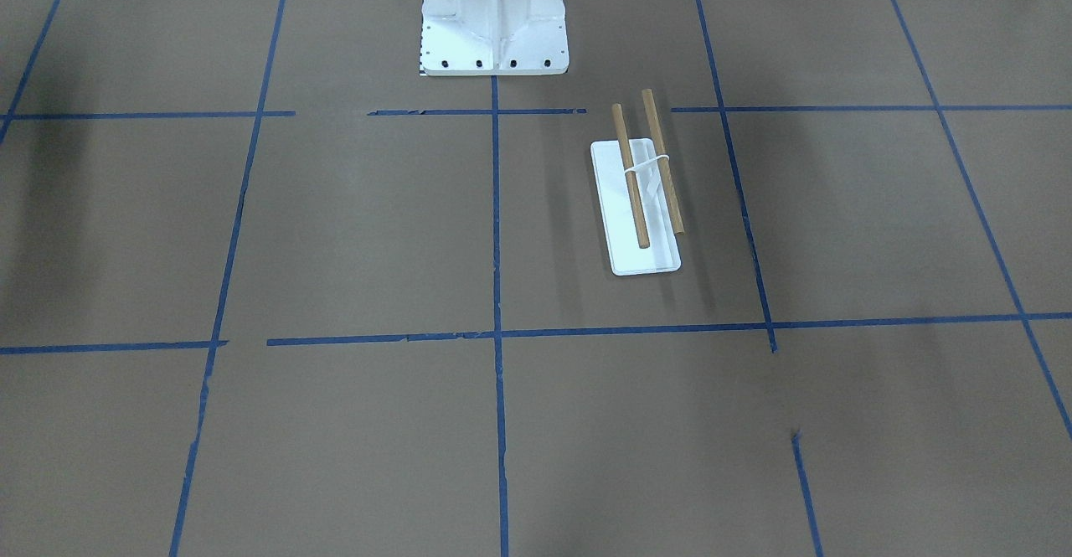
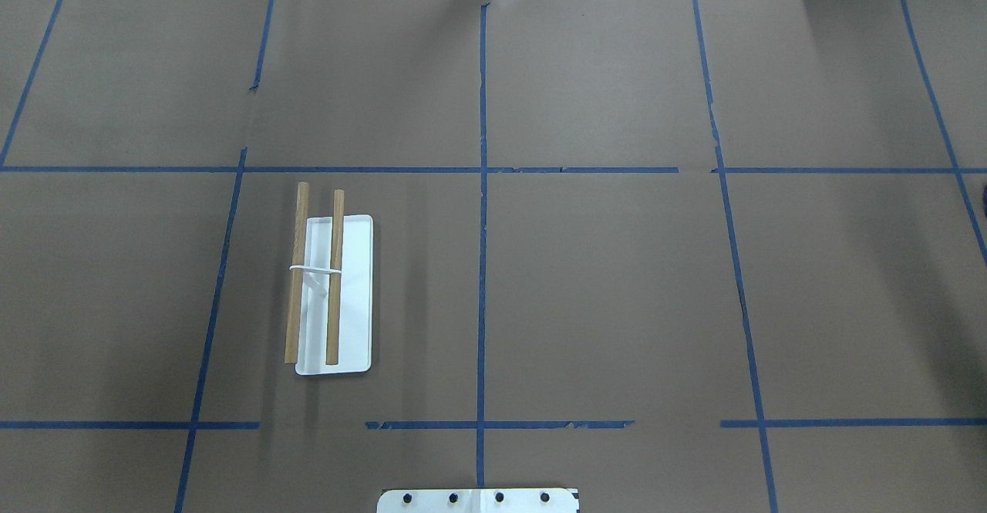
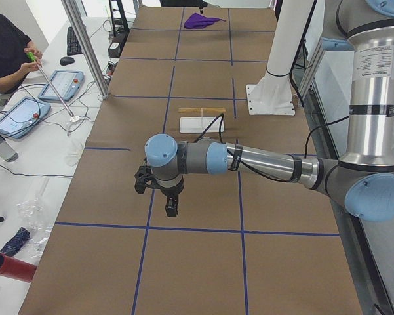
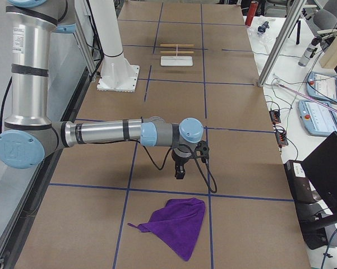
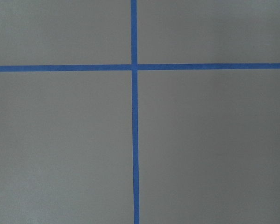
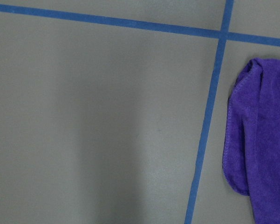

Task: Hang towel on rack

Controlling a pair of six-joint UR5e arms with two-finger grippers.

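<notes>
The rack (image 1: 630, 176) has a white base and two wooden dowels; it stands on the robot's left half of the table (image 2: 335, 274), empty. It also shows in the side views (image 3: 202, 121) (image 4: 176, 58). The purple towel (image 4: 176, 224) lies crumpled at the table's right end, seen far off in the left view (image 3: 203, 20) and at the right edge of the right wrist view (image 6: 263, 135). My left gripper (image 3: 172, 209) hangs over bare table, far from the rack. My right gripper (image 4: 180, 171) hangs just short of the towel. I cannot tell whether either is open or shut.
The white robot pedestal (image 1: 494, 21) is bolted at the table's robot side. Brown paper with blue tape lines (image 5: 134, 140) covers the table. An operator (image 3: 6, 46) with a rod, tablets and cables sit beside the table's far long edge.
</notes>
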